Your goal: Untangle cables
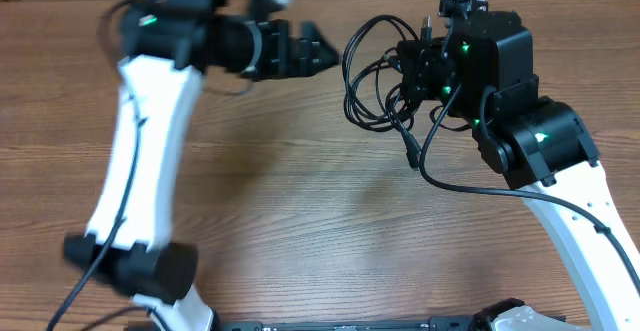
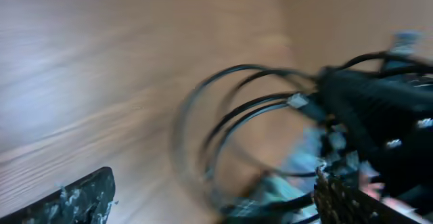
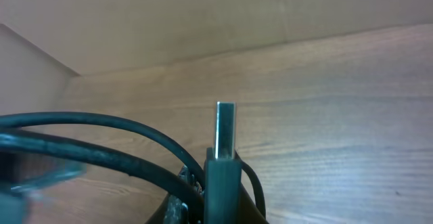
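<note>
Left wrist view is smeared and the right gripper [image 1: 412, 71] hides its fingertips from overhead, yet it sits clenched on the cables [image 1: 385, 96], loops bulging leftward over the far table [image 1: 300, 191], one plug [image 3: 225, 129] upright, the left gripper [image 1: 318, 49] released, empty, just beside them.

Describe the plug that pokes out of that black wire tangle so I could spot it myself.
Look across the wooden table to the right arm, whose black head sits against a tangle of thin black cables. One plug sticks straight out of that tangle. Unlike the dull black loops around it, it ends in a flat, silvery metal tip.
</note>
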